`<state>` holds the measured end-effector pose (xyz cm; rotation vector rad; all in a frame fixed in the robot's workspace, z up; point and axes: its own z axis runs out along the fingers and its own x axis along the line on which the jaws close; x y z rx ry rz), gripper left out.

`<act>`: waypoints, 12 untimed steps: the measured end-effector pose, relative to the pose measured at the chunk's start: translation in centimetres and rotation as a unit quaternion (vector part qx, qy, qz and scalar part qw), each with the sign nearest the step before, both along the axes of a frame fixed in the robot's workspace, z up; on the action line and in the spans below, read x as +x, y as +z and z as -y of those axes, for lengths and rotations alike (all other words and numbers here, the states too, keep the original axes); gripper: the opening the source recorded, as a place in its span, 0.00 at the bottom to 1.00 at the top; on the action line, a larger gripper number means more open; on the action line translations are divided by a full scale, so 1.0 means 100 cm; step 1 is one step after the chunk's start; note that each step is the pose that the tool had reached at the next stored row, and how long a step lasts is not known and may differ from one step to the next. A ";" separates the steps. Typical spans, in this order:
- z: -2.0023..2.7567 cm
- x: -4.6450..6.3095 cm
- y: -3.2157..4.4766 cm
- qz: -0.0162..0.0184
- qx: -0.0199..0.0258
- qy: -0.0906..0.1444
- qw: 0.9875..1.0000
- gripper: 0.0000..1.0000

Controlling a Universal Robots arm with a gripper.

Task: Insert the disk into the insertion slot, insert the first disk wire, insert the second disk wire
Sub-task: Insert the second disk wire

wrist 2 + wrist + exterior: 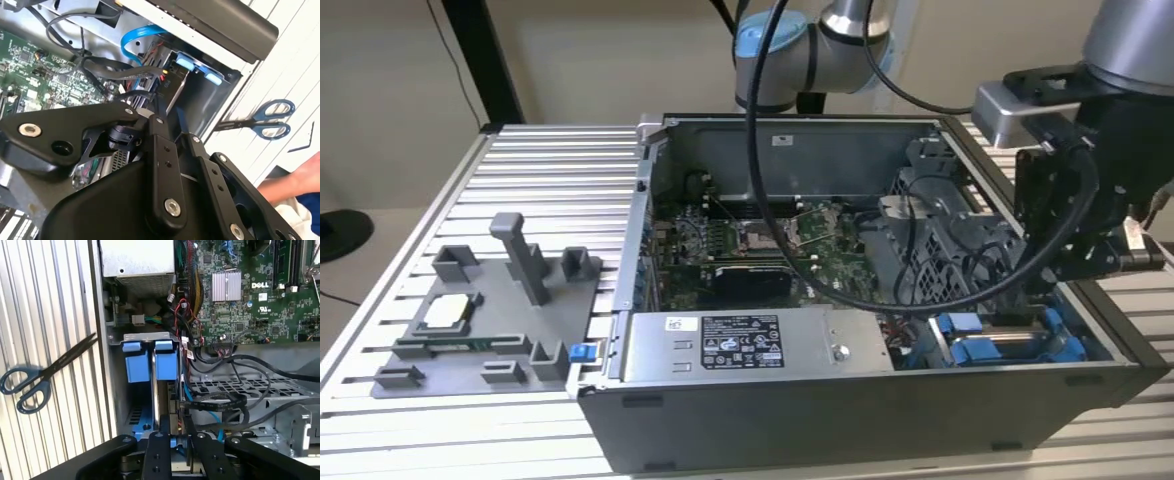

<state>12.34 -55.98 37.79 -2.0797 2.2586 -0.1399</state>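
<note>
The disk point(161, 397) stands edge-on in the insertion slot point(134, 412), with the blue tabs of its carrier point(150, 367) at the bay's mouth. In the exterior view the slot point(1003, 345) is at the case's front corner on the view's right, and my gripper point(1031, 312) reaches down into it. In both wrist views the gripper point(177, 434) point(149, 111) is open near the disk's end. A black wire point(220, 401) and a blue wire point(134, 41) loop away beside the bay.
The grey power-supply box point(744, 345) lies along the case front and the motherboard point(747, 245) behind it. A perforated cage point(250, 390) borders the bay. Scissors point(35, 382) lie on the ribbed table outside the case, near a person's hand point(300, 180). A grey fixture point(480, 315) stands at the exterior view's left.
</note>
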 end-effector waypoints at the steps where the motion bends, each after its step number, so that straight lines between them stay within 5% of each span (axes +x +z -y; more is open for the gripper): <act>1: 0.0000 0.000 0.0042 0.000 0.000 0.000 1.000 1.00; 4: 0.0000 0.000 0.0140 0.000 0.000 0.000 1.000 1.00; 12: 0.0000 0.000 0.0143 0.000 0.000 0.000 1.000 1.00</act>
